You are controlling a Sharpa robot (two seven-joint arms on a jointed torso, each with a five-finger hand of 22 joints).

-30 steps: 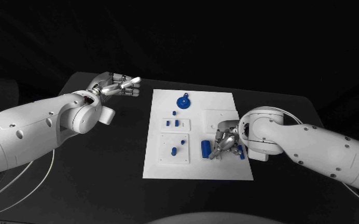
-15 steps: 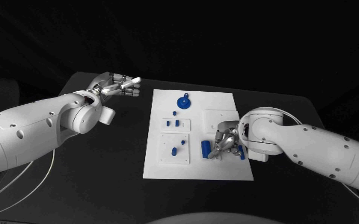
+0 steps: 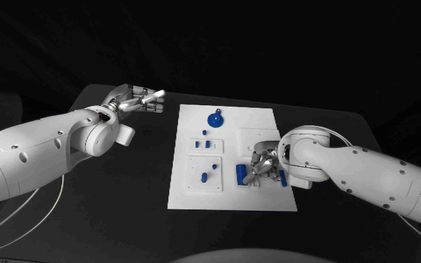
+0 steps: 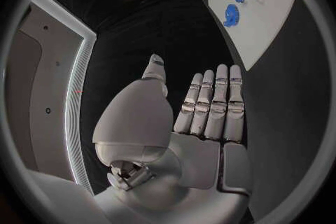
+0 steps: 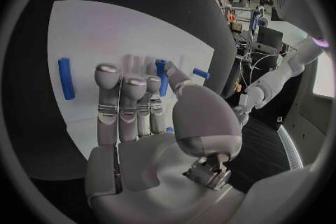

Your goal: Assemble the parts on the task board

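Observation:
The white task board (image 3: 230,126) lies mid-table with a blue gear (image 3: 215,119) near its far end, also seen as the gear (image 4: 232,14). Blue pegs (image 3: 204,145) stand in a small plate, and more blue parts (image 3: 204,176) sit in the plate below. My right hand (image 3: 261,167) hovers low over the board's near right part, its fingers (image 5: 126,102) curled and held together. It sits between a blue bar (image 3: 241,175), the same bar (image 5: 66,78), and a blue peg (image 3: 281,179). That peg (image 5: 162,75) lies by the thumb tip. My left hand (image 3: 136,100) is open over the table left of the board.
Black table (image 3: 140,178) surrounds the board on all sides. A small blue piece (image 5: 201,73) lies on the board beyond the thumb. The board's near edge (image 3: 230,208) is bare white.
My right hand has shifted slightly toward the far side of the board. The left hand and the blue parts have stayed put.

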